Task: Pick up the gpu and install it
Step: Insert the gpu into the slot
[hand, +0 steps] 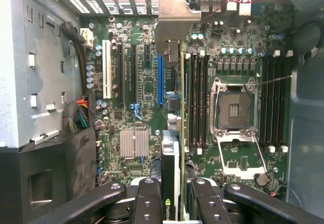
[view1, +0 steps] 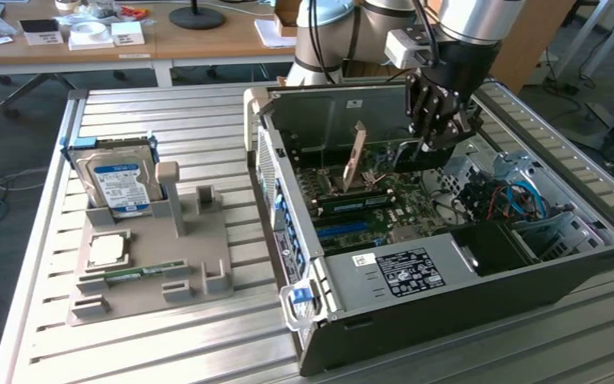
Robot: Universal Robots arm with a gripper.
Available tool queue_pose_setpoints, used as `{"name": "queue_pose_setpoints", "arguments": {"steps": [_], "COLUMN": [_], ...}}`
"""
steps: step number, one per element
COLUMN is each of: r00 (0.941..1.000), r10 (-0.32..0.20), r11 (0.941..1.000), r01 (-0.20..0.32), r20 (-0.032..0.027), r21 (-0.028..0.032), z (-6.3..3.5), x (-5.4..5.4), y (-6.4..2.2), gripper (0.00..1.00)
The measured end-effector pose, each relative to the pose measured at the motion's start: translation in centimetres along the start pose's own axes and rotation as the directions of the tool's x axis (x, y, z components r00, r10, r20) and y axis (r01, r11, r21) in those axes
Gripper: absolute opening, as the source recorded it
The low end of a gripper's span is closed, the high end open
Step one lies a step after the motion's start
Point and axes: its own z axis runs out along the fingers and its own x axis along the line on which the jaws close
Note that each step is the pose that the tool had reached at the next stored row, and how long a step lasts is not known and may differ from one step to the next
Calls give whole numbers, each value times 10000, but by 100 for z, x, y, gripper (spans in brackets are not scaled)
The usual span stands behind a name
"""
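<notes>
Gripper (hand: 174,186): jaws clamped on the graphics card's top edge.
Graphics card (hand: 170,155): on edge inside the open computer case (view1: 435,280), over the motherboard (hand: 136,82).
Bracket (hand: 172,16): toward the case's rear wall.

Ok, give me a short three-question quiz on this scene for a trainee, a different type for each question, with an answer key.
1. True or false: the thin green circuit-board gpu with a silver end bracket lies flat on the slatted metal table.
2. Where is the blue-labelled silver hard drive?
A) inside the computer
B) standing in the grey moulded parts holder
C) in the robot's grasp
3. Fill in: the black gripper holds the gpu on edge above the green ___ inside the open dark computer case.

Key
1. False: the gripper is shut on it inside the case.
2. B
3. motherboard
</notes>
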Motion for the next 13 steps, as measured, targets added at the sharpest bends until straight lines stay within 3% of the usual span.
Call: {"name": "queue_pose_setpoints", "arguments": {"steps": [13], "r00": [10000], "r10": [0], "r11": [10000], "r01": [0], "r20": [-3], "r21": [-1], "z": [12], "x": [1], "y": [5], "gripper": [27]}}
